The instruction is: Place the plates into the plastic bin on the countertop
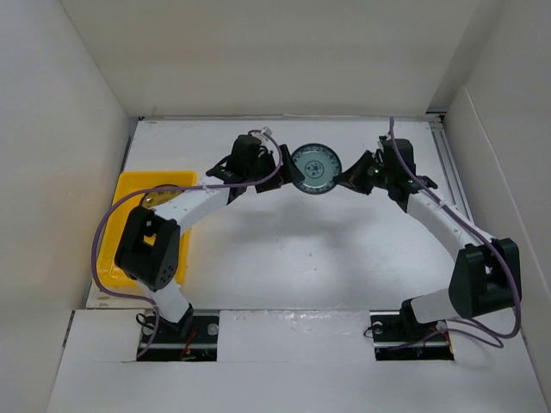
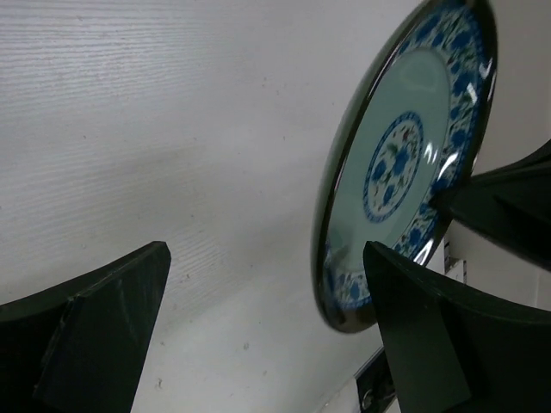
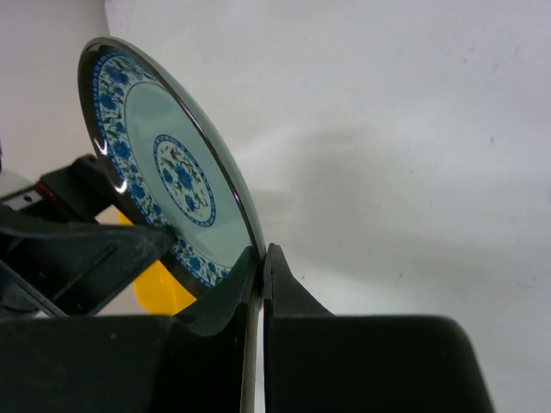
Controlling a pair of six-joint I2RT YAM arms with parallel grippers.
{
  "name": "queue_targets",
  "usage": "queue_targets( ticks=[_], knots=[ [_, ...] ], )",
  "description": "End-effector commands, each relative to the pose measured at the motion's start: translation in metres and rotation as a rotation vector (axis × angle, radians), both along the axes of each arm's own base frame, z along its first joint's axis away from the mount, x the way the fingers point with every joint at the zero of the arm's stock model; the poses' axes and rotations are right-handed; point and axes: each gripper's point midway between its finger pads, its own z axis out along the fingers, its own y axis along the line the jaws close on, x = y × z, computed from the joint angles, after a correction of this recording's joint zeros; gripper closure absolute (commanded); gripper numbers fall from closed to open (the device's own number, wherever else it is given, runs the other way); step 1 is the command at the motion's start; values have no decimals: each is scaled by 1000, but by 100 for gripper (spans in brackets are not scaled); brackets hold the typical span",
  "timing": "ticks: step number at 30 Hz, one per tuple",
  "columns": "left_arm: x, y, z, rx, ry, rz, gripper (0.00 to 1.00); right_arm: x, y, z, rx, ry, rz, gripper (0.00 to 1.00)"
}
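- Two arm bases (image 1: 176, 331) bolted at the near edge, left and right, each trailing a purple cable (image 1: 108, 232).
- One countertop (image 1: 284, 258): flat, matte white, carrying a soft shadow under the raised arms.
- One plastic bin (image 1: 146, 182): bright yellow, shallow, at the left side of the countertop, partly covered from above by the left arm's elbow. Its contents cannot be made out.
- One left gripper (image 2: 267, 258): fingers spread wide apart, gripping nothing. It reaches in from the left, and the plate's rim lies just beside one finger. Whether they touch cannot be told.
- One right gripper (image 3: 261, 254): fingers pressed together on the rim of the plate, reaching in from the right.
- One plate (image 1: 311, 169): small, round, teal-grey with a blue flower pattern and a dark edge. It is held clear of the countertop between the two grippers, well apart from the plastic bin, face turned up toward the overhead view.
- Several white walls (image 1: 258, 52) enclosing the far end and both sides.
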Motion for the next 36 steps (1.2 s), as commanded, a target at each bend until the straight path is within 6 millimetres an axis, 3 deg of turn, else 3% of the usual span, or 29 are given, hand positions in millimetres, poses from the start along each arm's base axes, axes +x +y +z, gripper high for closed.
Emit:
queue_targets(
  ticks=[1, 4, 5, 8, 9, 11, 12, 14, 16, 17, 18, 19, 20, 21, 23, 24, 27, 31, 33, 36],
  knots=[
    [19, -7, 44, -68, -118, 26, 6, -9, 24, 29, 76, -98, 84, 100],
    [18, -2, 32, -46, -102, 45, 26, -16, 34, 39, 101, -109, 126, 100],
    [18, -2, 30, -46, -102, 45, 47, -17, 40, 40, 108, -107, 146, 100],
    [19, 2, 24, -30, -99, 64, 82, -22, 52, 43, 116, -113, 184, 100],
    [18, 2, 22, -24, -90, 64, 100, -22, 52, 43, 116, -113, 184, 100],
    [21, 8, 20, 3, -85, 98, 100, -24, 57, 46, 129, -116, 197, 90],
    [19, 11, 21, 13, -78, 105, 100, -23, 56, 45, 124, -117, 189, 73],
    [32, 45, 20, 43, -61, 217, 100, -15, 46, 39, 94, -121, 139, 30],
    [33, 86, 28, 70, -39, 335, 100, -15, 31, 32, 75, -106, 103, 23],
    [44, 131, 31, 86, -32, 478, 100, -17, 28, 29, 60, -112, 96, 11],
    [39, 159, 21, 99, -5, 549, 100, -18, 26, 26, 47, -116, 92, 11],
    [32, 186, 45, 62, -54, 617, 100, -23, 25, 20, 44, -103, 92, 11],
    [33, 239, 47, 54, -57, 750, 100, -25, 24, 18, 36, -109, 96, 11],
    [21, 263, 35, 56, -32, 804, 100, -25, 24, 18, 36, -109, 97, 11],
    [5, 310, 47, 41, -60, 926, 100, -31, 27, 9, 24, -95, 114, 11],
    [-2, 346, 50, 50, -63, 1014, 100, -34, 31, 9, 25, -95, 128, 11],
    [-25, 393, 34, 97, -7, 1135, 100, -41, 41, 1, 15, -80, 163, 11],
    [-41, 424, 2, 119, 81, 1216, 100, -49, 53, 3, 29, -87, 208, 11],
    [-45, 428, -10, 106, 126, 1220, 100, -54, 60, 3, 30, -86, 229, 11],
    [-44, 428, -6, 105, 117, 1221, 100, -58, 63, 16, 44, -117, 246, 11]
  ],
)
